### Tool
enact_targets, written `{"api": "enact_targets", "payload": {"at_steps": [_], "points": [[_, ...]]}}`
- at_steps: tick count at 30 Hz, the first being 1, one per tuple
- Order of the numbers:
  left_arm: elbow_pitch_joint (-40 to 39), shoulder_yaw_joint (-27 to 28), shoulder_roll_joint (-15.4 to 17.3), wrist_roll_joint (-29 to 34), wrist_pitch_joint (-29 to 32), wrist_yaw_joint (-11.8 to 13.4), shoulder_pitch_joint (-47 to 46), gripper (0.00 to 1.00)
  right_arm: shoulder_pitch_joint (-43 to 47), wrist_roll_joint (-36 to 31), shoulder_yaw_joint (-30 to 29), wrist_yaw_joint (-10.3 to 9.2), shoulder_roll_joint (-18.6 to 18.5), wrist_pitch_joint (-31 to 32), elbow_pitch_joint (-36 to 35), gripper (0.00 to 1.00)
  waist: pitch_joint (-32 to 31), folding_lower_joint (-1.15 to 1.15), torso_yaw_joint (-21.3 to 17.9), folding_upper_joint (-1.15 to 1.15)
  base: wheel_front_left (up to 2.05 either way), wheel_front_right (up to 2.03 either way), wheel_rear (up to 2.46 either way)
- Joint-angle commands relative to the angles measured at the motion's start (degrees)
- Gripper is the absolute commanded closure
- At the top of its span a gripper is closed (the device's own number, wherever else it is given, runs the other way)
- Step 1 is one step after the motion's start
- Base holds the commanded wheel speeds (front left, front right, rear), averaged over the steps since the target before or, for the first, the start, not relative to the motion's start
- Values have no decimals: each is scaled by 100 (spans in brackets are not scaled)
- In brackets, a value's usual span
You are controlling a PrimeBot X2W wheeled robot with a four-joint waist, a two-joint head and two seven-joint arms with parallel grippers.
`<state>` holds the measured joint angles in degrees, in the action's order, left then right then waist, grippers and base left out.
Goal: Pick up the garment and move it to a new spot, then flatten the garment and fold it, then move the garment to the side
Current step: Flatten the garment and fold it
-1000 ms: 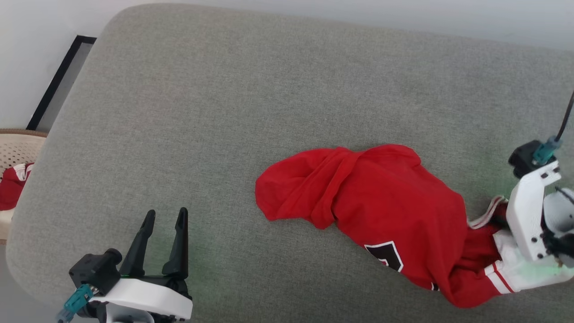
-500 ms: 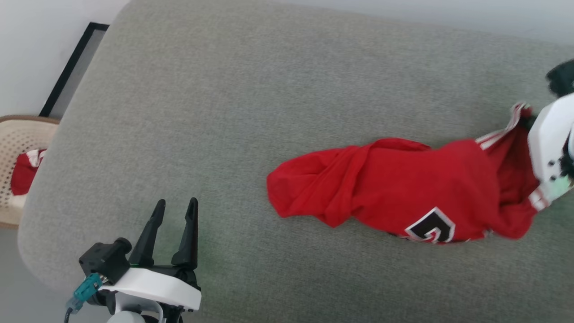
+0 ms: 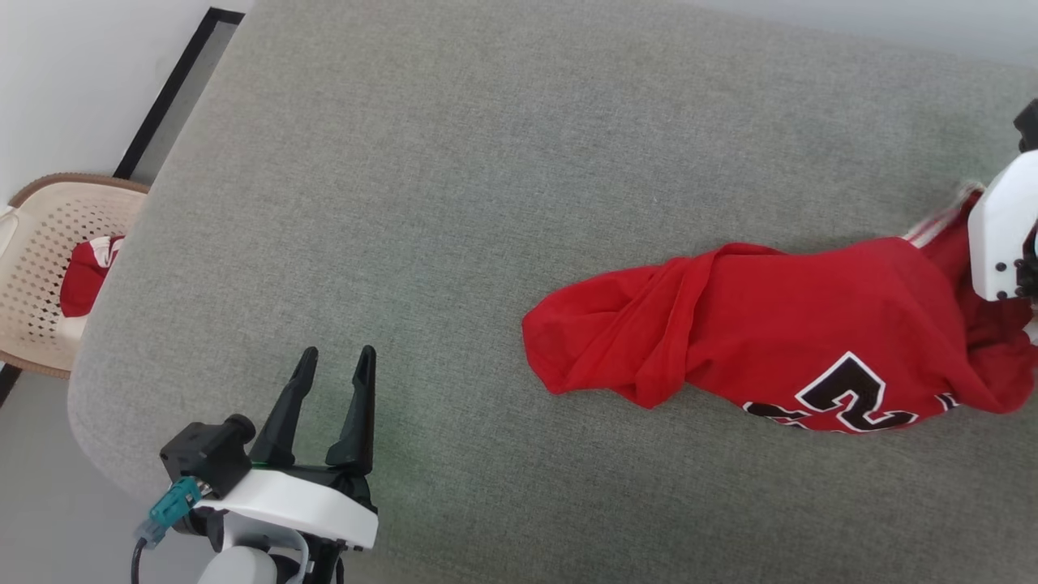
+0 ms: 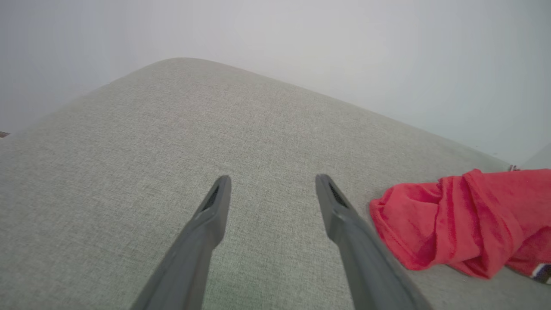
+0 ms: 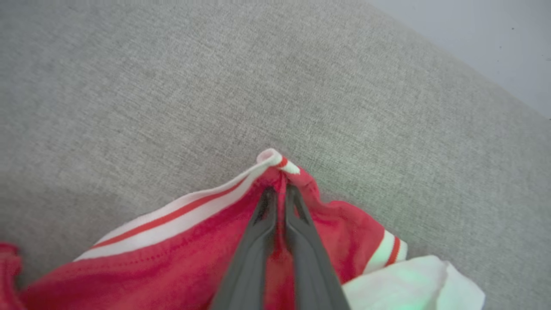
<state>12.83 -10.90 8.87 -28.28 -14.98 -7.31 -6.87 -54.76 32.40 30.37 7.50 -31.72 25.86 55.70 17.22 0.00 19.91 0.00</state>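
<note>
The garment, a red jersey with black white-outlined lettering, lies bunched and stretched across the right of the grey cushion. In the right wrist view my right gripper is shut on the garment, pinching the red-white striped trim at its edge; a white sleeve shows at the lower right. The right arm's white housing stands at the garment's right end in the head view. My left gripper is open over bare cushion at the lower left, well apart from the garment, nothing between its fingers.
A beige perforated basket holding another red cloth stands off the cushion's left edge. A black skirting strip runs along the foot of the wall at the upper left. The cushion's rounded front-left corner is close to my left gripper.
My right gripper has closed on the garment's striped trim and pulled that end along the cushion, stretching the garment and turning the number into view. The head view has shifted; the left gripper stays open.
</note>
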Motion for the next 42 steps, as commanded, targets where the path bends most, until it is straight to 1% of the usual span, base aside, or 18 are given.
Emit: {"api": "enact_targets", "payload": {"at_steps": [1, 3, 7, 12, 17, 18, 23, 29, 30, 31, 37, 42], "points": [[9, 12, 8, -33, -29, -15, -88, 0, -73, 34, 25, -2, 27, -75, 34, 0, -16, 0, -18, 0, 0, 0, 0], [-11, -7, 60, -38, -29, -15, -114, 0, -143, 11, 126, -2, 37, -191, 95, 0, -63, 0, -71, 0, 0, 0, 0], [-38, -78, 224, -76, -29, -15, -143, 0, -189, 140, 326, -2, 24, -494, -21, 0, -210, 0, -255, 0, 0, 0, 0], [-73, -242, 571, -207, 73, -15, -305, 0, -50, 358, 550, -2, -14, -934, -318, 0, -427, 0, -574, 0, 0, 0, 0], [-264, -395, 917, -365, 465, -15, -551, 0, 160, 560, 677, -2, -16, -1454, -699, 0, -636, 0, -944, 0, 0, 0, 0], [-358, -441, 1039, -439, 664, -15, -663, 0, 262, 575, 681, -2, -16, -1685, -838, 0, -718, 0, -1098, 0, 0, 0, 0], [-609, -555, 1265, -568, 1152, -15, -974, 0, 621, 560, 577, -2, 57, -2242, -1155, 0, -893, 0, -1480, 0, 0, 0, 0], [-808, -844, 1498, -765, 1800, -15, -1419, 0, 1118, 255, 101, -2, 219, -2950, -1444, 0, -1049, 0, -1913, 0, 0, 0, 0], [-808, -844, 1498, -765, 1800, -15, -1419, 0, 1118, 255, 101, -2, 219, -2950, -1444, 0, -1049, 0, -1913, 0, 0, 0, 0], [-823, -905, 1541, -835, 1932, -15, -1494, 0, 1212, 139, -23, -2, 247, -3089, -1497, 0, -1072, 0, -1991, 0, 0, 0, 0], [-835, -1325, 1684, -1202, 2914, -15, -2100, 0, 1866, -423, -966, -2, 577, -3614, -1864, 0, -1108, 0, -2450, 0, 0, 0, 0], [-698, -1598, 1722, -1502, 3608, -15, -2621, 0, 2469, -1032, -1900, -2, 974, -3738, -2460, 0, -1012, 0, -2836, 0, 0, 0, 0]]}}
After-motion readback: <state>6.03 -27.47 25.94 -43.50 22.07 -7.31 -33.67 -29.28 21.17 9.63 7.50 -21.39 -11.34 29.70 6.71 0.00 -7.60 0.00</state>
